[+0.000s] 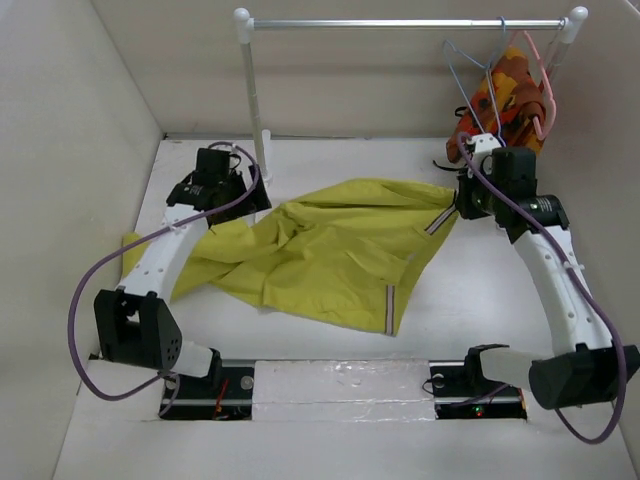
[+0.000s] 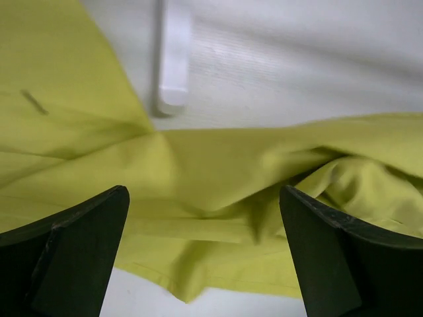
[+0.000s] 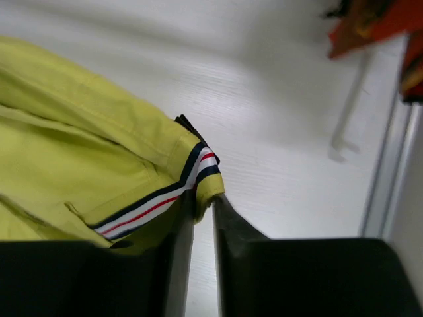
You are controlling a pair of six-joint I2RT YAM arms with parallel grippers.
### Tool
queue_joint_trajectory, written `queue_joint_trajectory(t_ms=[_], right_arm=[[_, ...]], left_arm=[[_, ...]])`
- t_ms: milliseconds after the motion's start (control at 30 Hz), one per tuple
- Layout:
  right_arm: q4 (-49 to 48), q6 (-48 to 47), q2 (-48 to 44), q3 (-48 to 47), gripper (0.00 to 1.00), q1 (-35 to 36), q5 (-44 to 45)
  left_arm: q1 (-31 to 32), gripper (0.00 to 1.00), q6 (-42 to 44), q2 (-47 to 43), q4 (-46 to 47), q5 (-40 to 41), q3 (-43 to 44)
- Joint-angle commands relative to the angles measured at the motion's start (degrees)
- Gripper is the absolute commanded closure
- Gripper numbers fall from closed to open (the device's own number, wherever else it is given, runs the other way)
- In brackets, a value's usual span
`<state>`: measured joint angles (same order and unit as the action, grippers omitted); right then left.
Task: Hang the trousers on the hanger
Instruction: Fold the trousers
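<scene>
The mustard yellow-green trousers (image 1: 330,250) lie spread across the middle of the table. My right gripper (image 1: 462,200) is shut on the corner of their striped waistband trim (image 3: 165,191), pinching the cloth (image 3: 86,132) between its fingers. My left gripper (image 1: 238,192) is open over a crumpled fold of the trousers (image 2: 218,191) just left of their middle, its jaws wide apart with cloth between and below them. The pale-blue wire hanger (image 1: 462,62) hangs on the rail at the back right.
A white rail (image 1: 400,23) on posts spans the back; its left post's foot (image 2: 173,66) stands just beyond the left gripper. A pink hanger (image 1: 540,75) with an orange, red and brown patterned garment (image 1: 500,100) hangs at the right end, just behind the right gripper.
</scene>
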<state>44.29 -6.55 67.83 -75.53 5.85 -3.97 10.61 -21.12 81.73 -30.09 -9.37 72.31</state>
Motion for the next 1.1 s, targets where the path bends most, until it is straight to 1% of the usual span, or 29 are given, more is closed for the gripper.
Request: queue_joint_trajectory(t_ms=[0,33,67,100,133,167,200,233,267,300,333,367,400,433,500,533,567,600,633,667,700,767,800,867,900,1000,1067], right_arm=[[-5.71,-5.66,0.10,-0.76,0.73,-2.77,13.01],[-6.32,-5.93,0.63,-0.76,0.57,-1.90,13.54],[-5.54,-6.46,1.33,-1.81,0.45,-1.11,13.11],[-5.36,-6.90,2.03,-2.51,0.31,2.12,13.28],[-5.62,-7.16,2.21,-2.69,0.27,4.41,13.81],[-5.71,-7.16,2.13,-2.78,0.24,6.87,14.85],[-5.45,-7.69,2.04,-2.52,0.24,9.33,15.56],[-5.10,-7.78,1.95,-2.09,0.24,13.88,16.44],[-4.66,-7.95,1.78,-1.47,0.24,15.93,16.53],[-4.92,-8.22,1.43,1.14,0.41,17.69,15.32],[-5.61,-8.05,0.55,3.35,0.62,21.19,13.30],[-6.40,-7.96,0.02,5.37,0.86,23.14,8.41],[-8.67,-7.96,-0.50,7.74,1.00,25.42,6.45],[-9.92,-7.69,-1.81,12.46,1.00,27.88,4.95],[-12.12,-5.51,-3.49,17.40,1.00,36.91,2.58],[-12.13,-4.97,-3.50,18.65,1.00,36.96,2.56],[-12.47,-4.36,-4.02,19.97,0.94,40.26,1.86],[-13.69,-3.83,-4.20,21.02,0.69,41.60,1.42],[-14.75,-4.00,-4.20,22.43,0.56,42.83,0.37],[-15.89,-4.44,-3.50,24.35,0.47,43.80,-1.12],[-16.51,-5.05,-2.80,24.90,0.35,45.55,-1.30],[-16.43,-6.11,-1.13,25.43,0.26,46.18,-2.88],[-16.17,-6.98,0.88,25.52,0.24,46.88,-3.24],[-16.17,-7.78,3.08,25.78,0.21,48.29,-4.20],[-16.69,-8.13,4.83,26.13,0.20,48.90,-4.38],[-20.38,-8.31,7.57,27.19,0.17,50.32,-4.21],[-22.83,-8.57,11.61,26.84,0.17,50.32,-3.51]], left_arm=[[-2.70,0.06,-0.49,-7.20,0.30,14.98,-1.81],[-2.70,0.06,-1.37,-8.07,0.81,16.03,-6.44],[-3.22,0.06,-2.85,-9.04,1.08,17.52,-8.75],[-3.23,0.06,-3.83,-11.14,1.52,18.24,-10.68],[-4.01,0.07,-4.71,-12.29,1.78,18.42,-14.53],[-5.06,0.09,-6.19,-13.00,1.96,17.64,-16.22],[-5.07,0.11,-7.08,-14.74,1.00,17.71,-17.54],[-5.07,0.11,-8.05,-15.72,0.82,18.50,-20.26],[-5.07,0.11,-9.45,-16.60,0.30,20.25,-21.59],[-5.68,0.10,-13.12,-18.52,-0.32,20.00,-22.99],[-6.21,0.10,-15.24,-19.24,-0.41,19.57,-25.18],[-6.22,0.10,-17.26,-19.94,-0.24,19.56,-26.25],[-6.22,0.10,-20.94,-21.43,1.16,19.91,-27.04],[-6.22,0.10,-22.71,-22.05,1.69,20.78,-27.83],[-6.22,0.10,-28.06,-22.41,2.40,25.08,-27.06],[-6.22,0.10,-29.66,-22.32,2.75,25.10,-26.88],[-6.22,0.10,-30.98,-22.06,3.45,25.27,-26.87],[-6.83,0.10,-32.30,-21.27,5.20,25.01,-26.96],[-7.35,0.10,-34.84,-20.40,5.73,24.84,-27.22],[-7.36,0.09,-35.91,-19.69,6.70,24.92,-27.75],[-8.23,0.07,-36.44,-17.68,9.67,24.75,-28.28],[-10.51,0.06,-36.10,-14.78,11.80,22.04,-28.72],[-11.13,0.06,-35.66,-11.11,12.07,21.07,-28.37],[-11.14,0.06,-33.82,-8.01,12.51,20.18,-26.27],[-11.14,0.04,-33.37,-5.38,13.38,20.00,-26.00],[-11.14,0.04,-31.88,-2.03,16.01,19.04,-25.29],[-11.14,0.06,-31.17,-0.44,16.55,17.81,-24.42]])
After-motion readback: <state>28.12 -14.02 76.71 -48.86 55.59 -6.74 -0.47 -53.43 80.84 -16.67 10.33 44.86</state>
